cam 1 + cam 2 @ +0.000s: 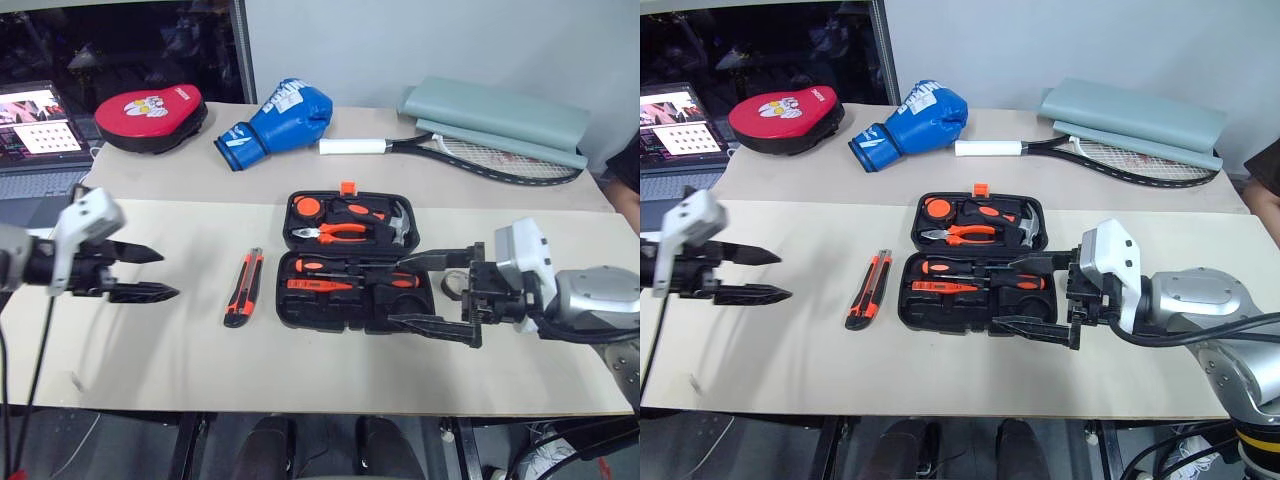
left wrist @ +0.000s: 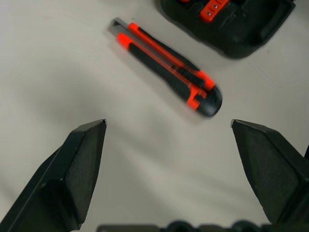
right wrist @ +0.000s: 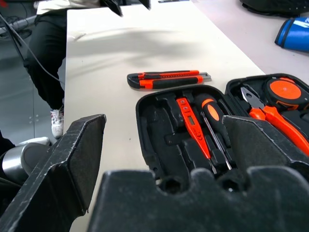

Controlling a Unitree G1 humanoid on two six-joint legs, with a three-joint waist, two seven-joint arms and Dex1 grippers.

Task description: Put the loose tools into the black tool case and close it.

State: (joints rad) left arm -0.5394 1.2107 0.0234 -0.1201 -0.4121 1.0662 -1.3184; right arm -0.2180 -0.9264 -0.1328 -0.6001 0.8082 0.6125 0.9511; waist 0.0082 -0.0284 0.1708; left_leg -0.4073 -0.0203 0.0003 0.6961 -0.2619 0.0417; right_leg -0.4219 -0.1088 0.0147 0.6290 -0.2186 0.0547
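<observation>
the black tool case [image 1: 360,262] is lying open in the middle of the counter [image 1: 150,350], with its small orange latch [image 1: 348,187] sitting at the far edge. in the far half, the orange pliers [image 1: 340,232], a hammer [image 1: 400,228] and a round orange tape measure [image 1: 307,208] are resting in their slots. in the near half, a screwdriver [image 3: 212,121] and a small red tester screwdriver [image 3: 192,126] are lying side by side in the slots.

the utility knife [image 1: 244,287] is lying flat on the counter just to the left of the case, not touching it. a small black tape roll [image 1: 452,284] is sitting on the counter at the right side of the case, partly hidden by the right arm.

the left claw [image 1: 150,272] is hanging above the counter well to the left of the knife, with its two black fingers [image 2: 72,169] standing wide apart and holding nothing. the right claw [image 1: 425,290] is hanging over the right end of the case, pointing left, and its fingers [image 3: 72,159] are spread wide too, with nothing between them.

at the back of the counter, a red punch pad [image 1: 150,117], a blue boxing glove [image 1: 280,120], a racket [image 1: 470,155] and a grey-green rolled mat are lying in a row. a laptop [image 1: 35,130] is glowing at the far left.
</observation>
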